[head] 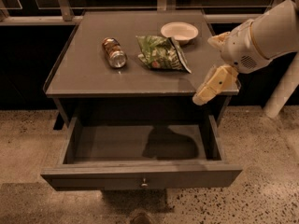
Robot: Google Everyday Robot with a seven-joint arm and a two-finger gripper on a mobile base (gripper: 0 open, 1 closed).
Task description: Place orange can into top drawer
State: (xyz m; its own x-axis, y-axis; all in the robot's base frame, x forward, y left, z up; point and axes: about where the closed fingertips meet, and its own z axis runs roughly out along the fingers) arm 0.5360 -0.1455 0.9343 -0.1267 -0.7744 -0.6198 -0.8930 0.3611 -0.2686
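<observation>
The orange can (114, 52) lies on its side on the left part of the table top (84, 78), silver end toward me. The top drawer (140, 174) is pulled open below the table top, and its inside holds nothing; a small round knob sits at the centre of its front panel. My gripper (208, 66) hangs over the table's right front corner, well to the right of the can and above the drawer's right side. It is open and holds nothing.
A green crinkled chip bag (161, 54) lies mid-table, right of the can. A white bowl (179, 31) stands behind it at the back right. A dark railing runs behind the table. Speckled floor surrounds the table.
</observation>
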